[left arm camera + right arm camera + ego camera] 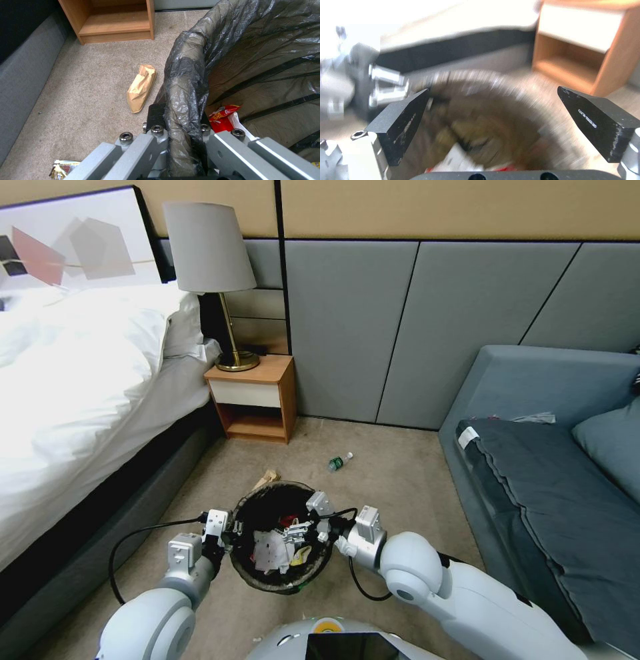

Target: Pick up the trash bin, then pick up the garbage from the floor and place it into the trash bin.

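A bedroom, likely in a hotel: a bed [73,380] with rumpled white bedding stands beside a wooden nightstand [257,397] bearing a brass-stemmed lamp [212,267]. Padded wall panels [413,313] (grey below, tan above), beige carpet [393,480] and a grey sofa [533,447] complete it.

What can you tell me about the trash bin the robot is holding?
The trash bin is small and round, lined with a crinkly dark plastic bag folded over its rim. It sits upright between the robot's arms, above the beige carpet. The left gripper is clamped on the rim's bagged edge. The right gripper, fingers spread wide, hangs over the opening. Inside lie red, white and yellow wrappers.
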Motion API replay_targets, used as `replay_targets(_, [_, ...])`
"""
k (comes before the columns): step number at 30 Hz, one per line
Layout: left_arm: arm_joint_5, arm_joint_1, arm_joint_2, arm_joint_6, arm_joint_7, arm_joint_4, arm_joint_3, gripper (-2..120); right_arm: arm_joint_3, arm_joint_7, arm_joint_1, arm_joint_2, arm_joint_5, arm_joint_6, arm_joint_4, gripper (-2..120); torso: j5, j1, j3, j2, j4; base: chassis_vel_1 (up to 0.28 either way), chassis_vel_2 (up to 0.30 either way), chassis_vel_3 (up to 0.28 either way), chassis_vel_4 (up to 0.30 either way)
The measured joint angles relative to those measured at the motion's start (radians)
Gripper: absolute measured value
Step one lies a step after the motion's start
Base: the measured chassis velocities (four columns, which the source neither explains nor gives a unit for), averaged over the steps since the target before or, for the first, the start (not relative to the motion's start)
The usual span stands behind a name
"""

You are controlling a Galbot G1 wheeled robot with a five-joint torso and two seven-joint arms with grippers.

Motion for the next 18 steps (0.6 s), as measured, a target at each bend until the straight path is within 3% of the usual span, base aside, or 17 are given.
replay_targets(7, [0.007, 0.005, -0.007, 0.0, -0.003, 0.0, 0.001, 1, 0.115, 0.023, -0.054, -0.048, 0.005, 0.102, 0.08, 100, 0.0002, 0.0, 0.0, 0.0, -0.0001, 0.0, 0.0, 0.0, 0.0])
replay_targets(11, [0.025, 0.016, -0.019, 0.0, -0.003, 0.0, 0.005, 1, 0.177, 0.106, -0.094, -0.086, 0.022, 0.177, 0.14, 100, 0.0, 0.0, 0.0, 0.0, -0.0001, 0.0, 0.0, 0.0, 0.0])
replay_targets(16, [0.034, 0.028, -0.026, 0.0, -0.003, 0.0, 0.003, 1, 0.226, 0.209, -0.132, -0.095, 0.02, 0.205, 0.147, 100, 0.0002, 0.0, 0.0, 0.0, 0.0004, 0.0, 0.0, 0.0, 0.0])
replay_targets(18, [0.039, 0.032, -0.034, -0.001, -0.003, 0.0, -0.001, 1, 0.303, 0.249, -0.186, -0.081, -0.016, 0.209, 0.147, 100, 0.0001, 0.0, 0.0, 0.0, 0.0, 0.0, 0.0, 0.0, 0.0])
